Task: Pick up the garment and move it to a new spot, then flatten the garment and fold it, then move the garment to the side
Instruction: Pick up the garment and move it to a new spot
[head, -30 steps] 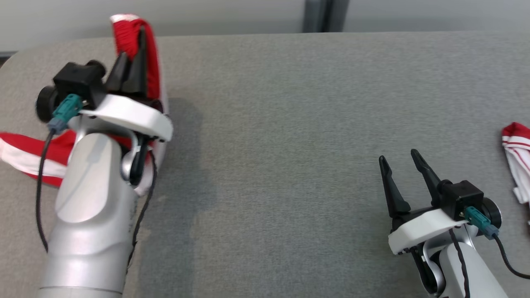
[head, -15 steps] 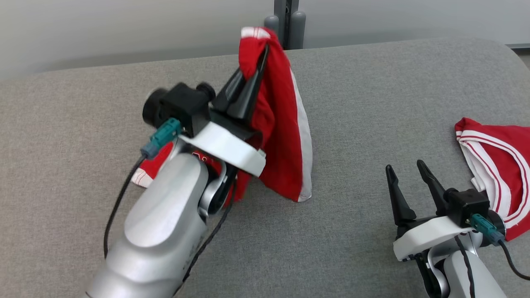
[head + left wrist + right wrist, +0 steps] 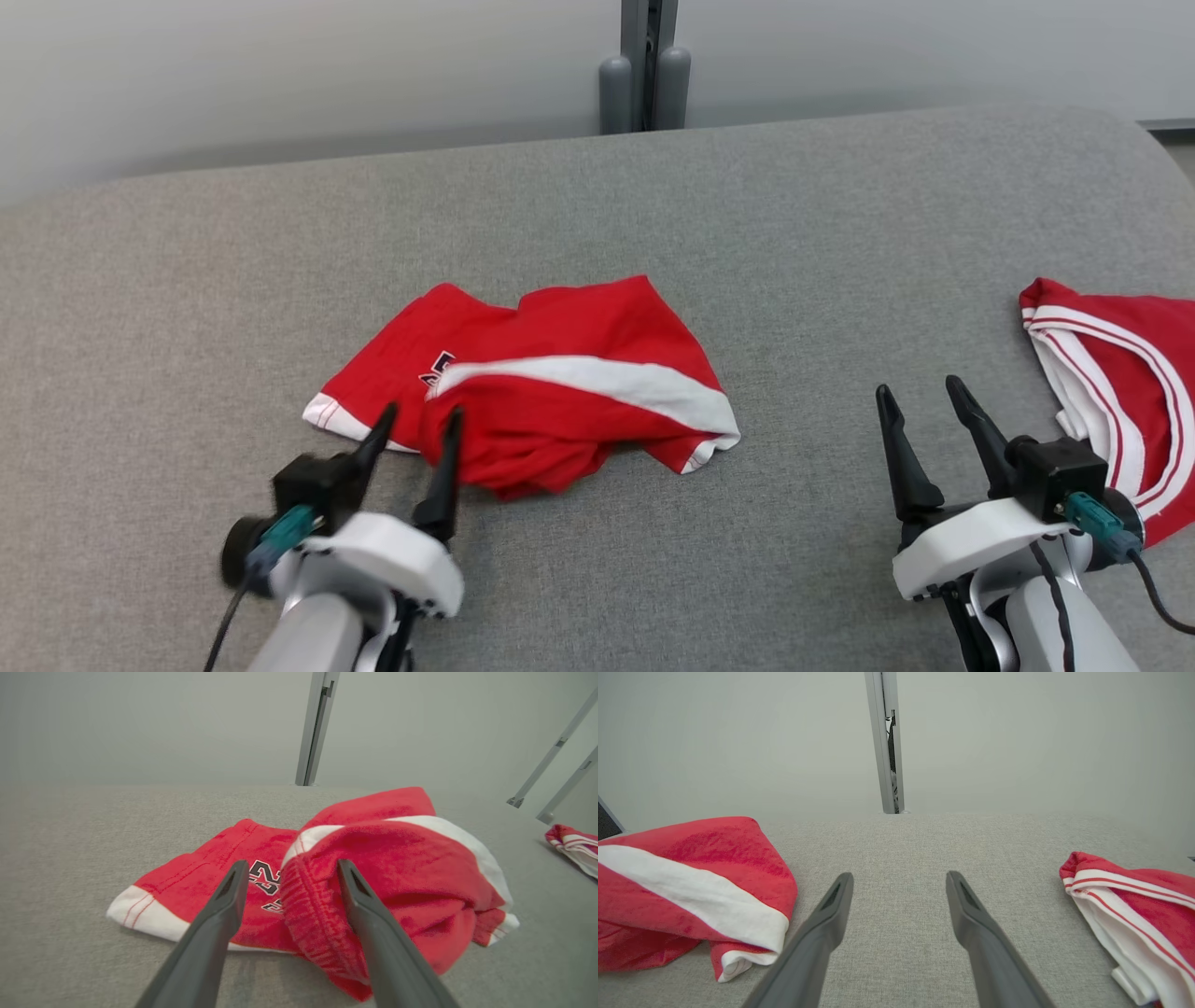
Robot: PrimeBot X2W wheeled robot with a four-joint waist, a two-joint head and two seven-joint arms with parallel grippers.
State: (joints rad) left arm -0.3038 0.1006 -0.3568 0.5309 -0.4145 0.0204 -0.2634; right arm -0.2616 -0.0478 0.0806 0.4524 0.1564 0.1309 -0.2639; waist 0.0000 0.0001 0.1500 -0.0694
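The grey bench (image 3: 840,233) carries everything. The head view takes in only part of it, with a grey post (image 3: 644,65) behind its far edge. The left wrist view adds the fine detail of the cloth, and the right wrist view shows bare bench between the right arm's fingers.

The red shorts (image 3: 560,373) lie crumpled a little left of the bench's middle, nearer the near edge than the far one. Their long axis runs left to right along the bench. One white-hemmed leg points to the left end, and a broad white stripe slants toward the right end and the near edge. The left wrist view shows a bunched, ribbed waistband facing the near edge.

A second garment (image 3: 1120,373), red with white striped trim, lies at the right end, well apart from the shorts.

The right gripper (image 3: 918,386) stands spread wide over bare bench, holding nothing. The left gripper (image 3: 423,411) is also spread, with its tips at the shorts' near edge and clamped on nothing.

A black print outlined in white sits on the left leg. It looks like a 2, and the rest is tucked under a fold.
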